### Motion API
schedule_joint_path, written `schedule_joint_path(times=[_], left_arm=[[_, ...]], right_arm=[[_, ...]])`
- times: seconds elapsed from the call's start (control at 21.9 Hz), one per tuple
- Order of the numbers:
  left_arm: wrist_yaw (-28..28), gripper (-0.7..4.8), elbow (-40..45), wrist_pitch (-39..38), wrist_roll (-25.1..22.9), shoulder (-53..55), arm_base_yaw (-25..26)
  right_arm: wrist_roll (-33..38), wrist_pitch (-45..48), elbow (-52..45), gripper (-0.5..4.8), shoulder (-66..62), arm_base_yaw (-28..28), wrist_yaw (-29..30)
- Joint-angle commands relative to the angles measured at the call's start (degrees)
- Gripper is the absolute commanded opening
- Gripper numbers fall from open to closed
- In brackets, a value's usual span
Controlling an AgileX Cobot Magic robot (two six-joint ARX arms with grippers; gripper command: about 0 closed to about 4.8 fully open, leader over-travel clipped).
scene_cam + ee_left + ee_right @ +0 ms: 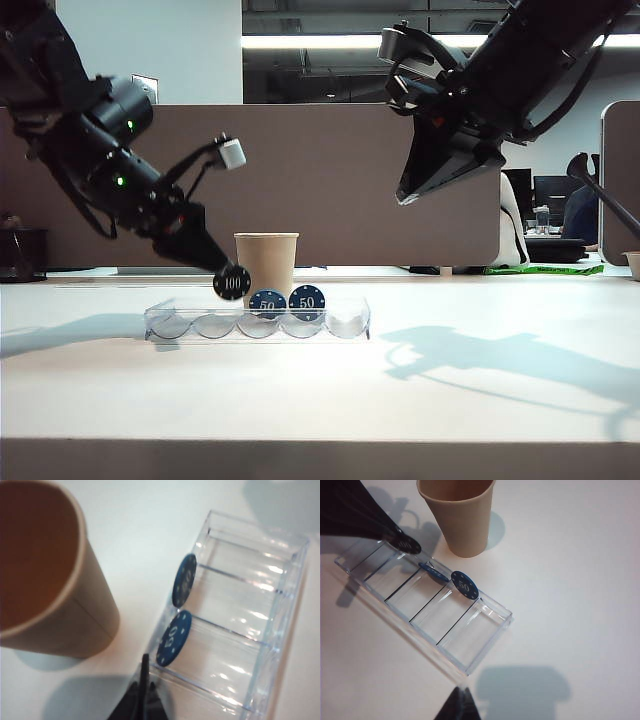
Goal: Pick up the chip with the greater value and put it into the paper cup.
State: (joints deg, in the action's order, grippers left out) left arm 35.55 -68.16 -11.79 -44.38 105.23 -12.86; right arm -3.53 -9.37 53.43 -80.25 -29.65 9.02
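We see the left gripper (226, 272) pinching the black "100" chip (232, 284) between its fingertips, holding it just above the left part of the clear plastic tray (350, 318), in front of the left edge of the paper cup (267, 262). In the right wrist view the same chip (407, 544) hangs at the dark fingertips over the tray's end compartments, clear of the slots. The tan paper cup stands upright just behind the tray, mouth open. Two blue "50" chips (307, 300) stand on edge side by side in the tray's middle slots, leaning on its far wall. The right gripper (405, 193) hangs high above the right side of the table (500, 400), well apart from everything; its fingers look pressed together.
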Motion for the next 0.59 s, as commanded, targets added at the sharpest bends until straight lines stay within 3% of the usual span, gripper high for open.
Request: schedule_joint_path(times=[0.05, 0.37, 0.59], left_arm=[[0.72, -0.06, -0.28, 0.09, 0.31, -2.69, -0.07], [4.79, -0.06, -0.33, 2.73, 1.81, -10.25, -0.07], [4.76, -0.06, -0.33, 11.76, 6.14, -10.16, -0.07]], right_arm=[[-0.17, 0.57, 0.20, -0.01, 0.13, -0.04, 0.09], [-0.17, 0.59, 0.20, -0.01, 0.15, -0.04, 0.09], [-0.15, 0.59, 0.20, -0.01, 0.15, -0.04, 0.11]])
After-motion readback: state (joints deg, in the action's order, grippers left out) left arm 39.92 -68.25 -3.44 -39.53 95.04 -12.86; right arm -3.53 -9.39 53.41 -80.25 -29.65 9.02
